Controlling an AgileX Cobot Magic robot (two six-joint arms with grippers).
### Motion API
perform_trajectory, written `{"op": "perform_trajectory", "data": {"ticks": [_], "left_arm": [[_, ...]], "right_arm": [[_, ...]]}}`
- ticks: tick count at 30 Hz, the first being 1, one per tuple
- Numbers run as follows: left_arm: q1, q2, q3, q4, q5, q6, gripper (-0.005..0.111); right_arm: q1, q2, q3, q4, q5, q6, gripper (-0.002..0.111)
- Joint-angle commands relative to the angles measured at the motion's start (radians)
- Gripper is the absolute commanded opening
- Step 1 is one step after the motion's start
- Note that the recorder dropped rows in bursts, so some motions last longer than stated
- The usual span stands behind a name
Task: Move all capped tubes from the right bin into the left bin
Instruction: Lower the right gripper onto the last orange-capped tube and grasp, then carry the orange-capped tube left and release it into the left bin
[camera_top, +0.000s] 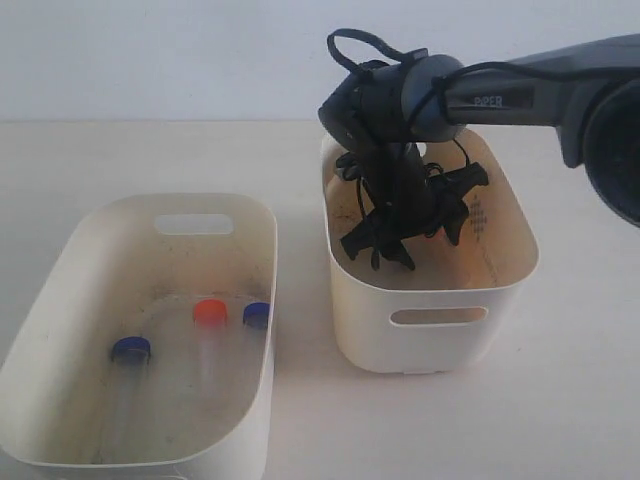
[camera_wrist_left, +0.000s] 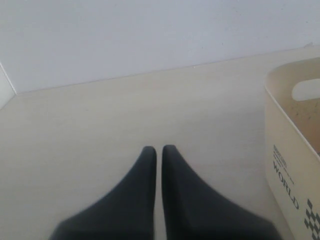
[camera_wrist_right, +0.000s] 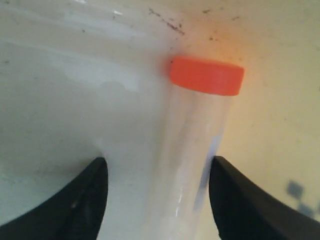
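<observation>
1. left bin (camera_top: 60, 260) holds 3 capped tubes (camera_top: 210, 330); looks like the last one is in right bin (camera_top: 440, 345).
2. right gripper (camera_wrist_right: 159, 160) down in right bin, jaws spread either side of orange-cap tube (camera_wrist_right: 185, 150), not pinching. Step: final pick. Next: close squarely, lift clear of wall.
3. ext view hides that tube behind the arm; only R wrist cam shows it. left gripper (camera_wrist_left: 159, 150) clenched, empty, over table (camera_wrist_left: 100, 125).

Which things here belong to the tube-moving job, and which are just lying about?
Job: left bin; in it left blue-capped tube, right blue-capped tube, orange-capped tube; right bin; its last orange-capped tube.
Just lying about: table, wall.
</observation>
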Motion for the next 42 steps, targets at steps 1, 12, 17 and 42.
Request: {"op": "perform_trajectory", "data": {"ticks": [1, 12, 17, 42], "left_arm": [[0.001, 0.000, -0.004, -0.001, -0.015, -0.012, 0.004], [0.001, 0.000, -0.004, -0.001, -0.015, -0.012, 0.004], [0.001, 0.000, -0.004, -0.001, -0.015, -0.012, 0.004], [0.001, 0.000, -0.004, -0.001, -0.015, -0.012, 0.004]], "right_arm": [[-0.001, 0.026, -0.001, -0.006, 0.007, 0.013, 0.057], [-0.001, 0.081, -0.001, 0.011, 0.013, 0.011, 0.047], [-0.001, 0.081, -0.001, 0.003, 0.025, -0.008, 0.000], [-0.001, -0.458, -0.007, 0.254, 0.025, -0.116, 0.000]]}}
